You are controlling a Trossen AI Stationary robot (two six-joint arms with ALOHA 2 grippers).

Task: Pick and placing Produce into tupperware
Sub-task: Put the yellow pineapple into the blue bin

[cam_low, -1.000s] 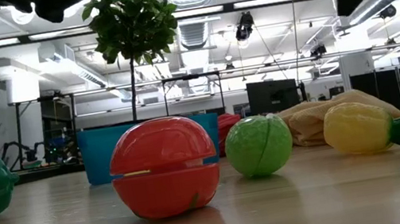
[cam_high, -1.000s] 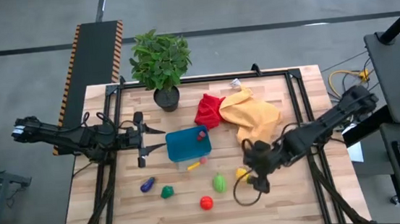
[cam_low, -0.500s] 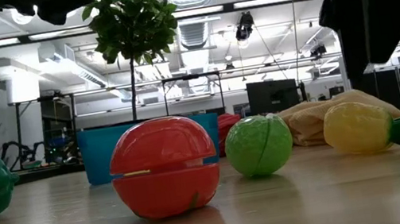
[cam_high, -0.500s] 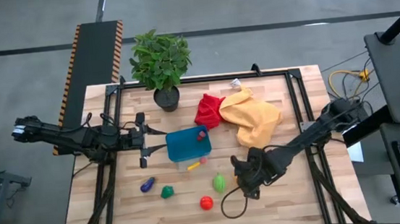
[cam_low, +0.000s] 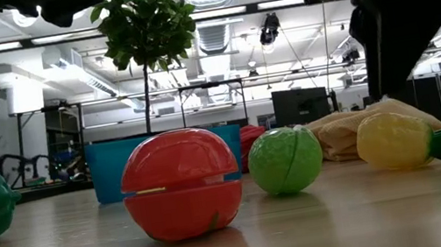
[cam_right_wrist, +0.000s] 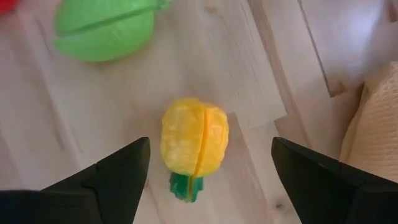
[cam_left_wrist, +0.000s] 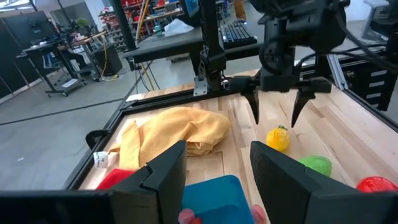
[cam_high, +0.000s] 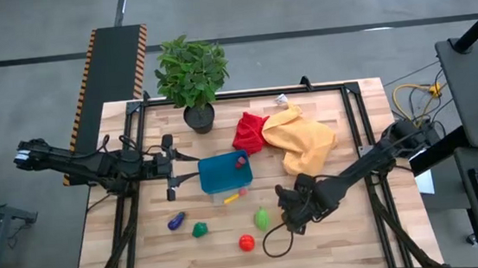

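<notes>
Waiting mid-table, the tupperware, teal and shallow, a small red piece already inside. At its four o'clock, well apart on the wood, the yellow toy fruit. Directly above that fruit, the right gripper, fingers spread wide, empty. Best lowered straight, fingers straddling the round body rather than the green stem, closing gently against rolling. At nine o'clock of the container, the left gripper, parted, empty.

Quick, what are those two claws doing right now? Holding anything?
Left gripper: open, holding nothing, beside the teal-blue plastic tupperware.
Right gripper: open wide, empty, above the yellow toy pineapple.
</notes>
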